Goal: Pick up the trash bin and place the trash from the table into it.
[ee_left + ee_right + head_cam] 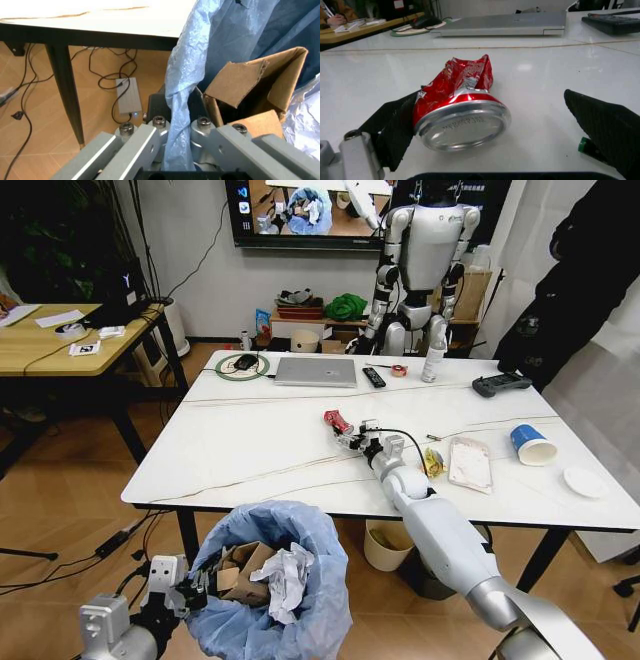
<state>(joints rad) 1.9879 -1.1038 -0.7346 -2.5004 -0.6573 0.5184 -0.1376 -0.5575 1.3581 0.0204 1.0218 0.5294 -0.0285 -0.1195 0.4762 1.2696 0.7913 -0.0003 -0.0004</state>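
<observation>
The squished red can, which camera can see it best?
The right wrist view: the crushed red can lies close up on the table between the open fingers of the right gripper. The head view shows the can small, just ahead of that gripper. The left wrist view looks at the trash bin.

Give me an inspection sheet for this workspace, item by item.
Surface: white marble-look table, veined.
Job's things: trash bin below the table's near edge, cardboard and paper inside; crushed red can, paper cup, wrappers on the table.
Clutter: laptop, remote, black controller.
Grippers: left gripper clamped on the bin's bag; right gripper open, straddling the can.
Cables: loose on the floor.
Surroundings: wooden desk, parked humanoid robot.
</observation>
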